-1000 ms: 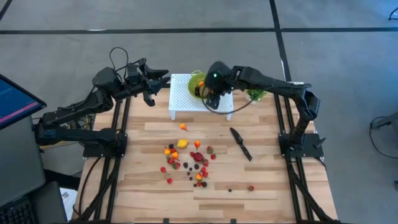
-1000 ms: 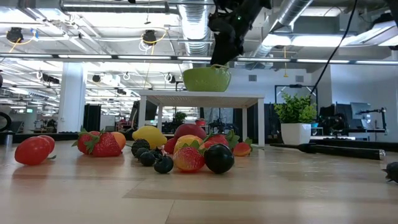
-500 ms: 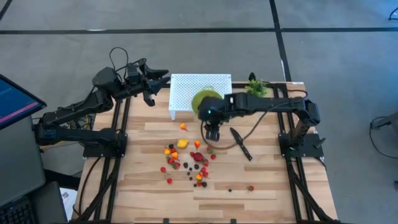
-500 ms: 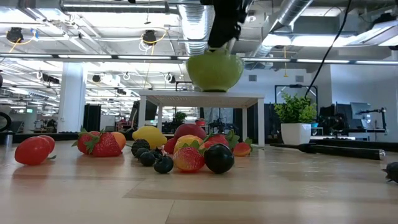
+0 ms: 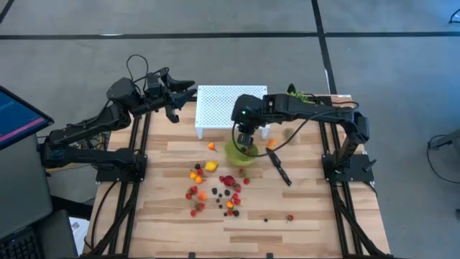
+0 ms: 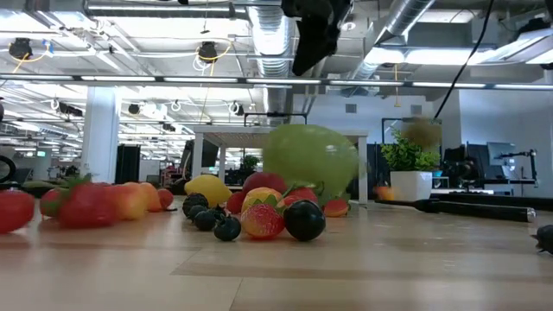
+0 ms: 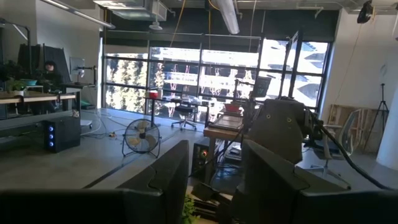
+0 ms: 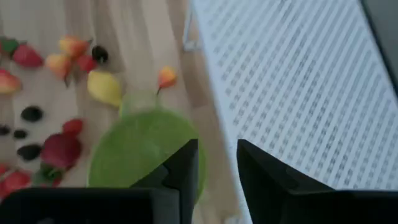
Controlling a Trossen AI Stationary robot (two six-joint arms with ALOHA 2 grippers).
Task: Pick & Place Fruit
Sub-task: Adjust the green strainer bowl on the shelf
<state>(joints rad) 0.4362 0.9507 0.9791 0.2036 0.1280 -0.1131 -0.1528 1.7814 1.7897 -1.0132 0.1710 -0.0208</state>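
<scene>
Displaced from the white perforated stand [image 5: 221,106], the green plastic bowl [image 5: 240,152] was still moving toward scattered toy fruits [image 5: 215,185], released beneath the right gripper [image 5: 246,138], whose narrowly parted fingers held nothing, so refilling remained.

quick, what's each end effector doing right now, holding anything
left end effector: open, empty, raised off the table's left rear.
right end effector: fingers apart, gripping nothing, above the green bowl beside the white rack.

Two dark jointed arms, black cables looped along links; right arm [image 5: 309,114] shows small green light; black rail bases.
</scene>
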